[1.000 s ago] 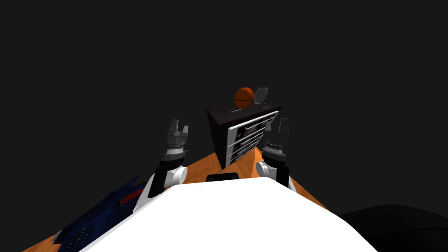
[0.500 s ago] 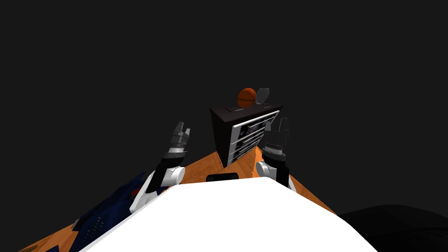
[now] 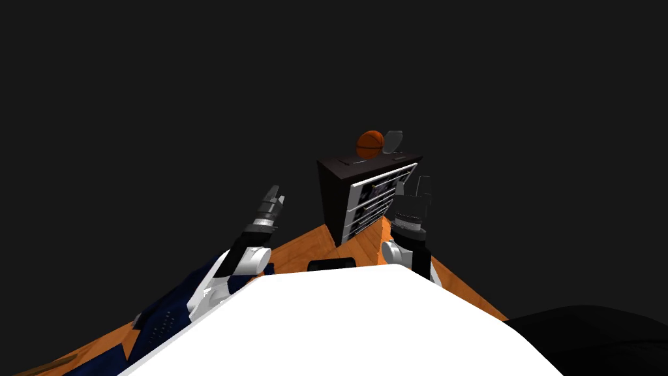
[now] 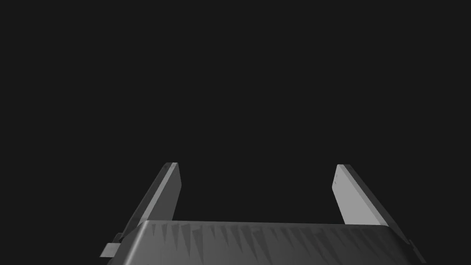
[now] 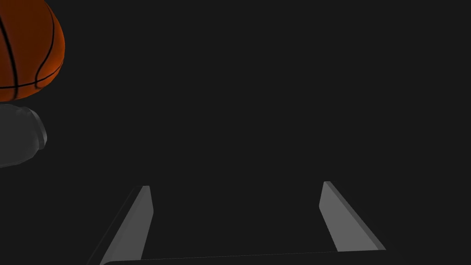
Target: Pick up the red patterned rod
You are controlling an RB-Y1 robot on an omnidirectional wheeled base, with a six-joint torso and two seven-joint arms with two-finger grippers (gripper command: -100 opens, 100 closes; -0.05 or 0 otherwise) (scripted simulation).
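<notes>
The head camera sits high and looks steeply down and forward, over the orange floor [image 3: 297,245] to a dark cabinet [image 3: 334,196] a little way off, with a basketball [image 3: 370,143] and a grey thing [image 3: 393,141] on its top. The left wrist camera looks along the left gripper [image 4: 257,165] into plain dark. The right wrist camera looks along the right gripper [image 5: 237,185], close to the basketball and the grey thing, which it shares with the head view.
</notes>
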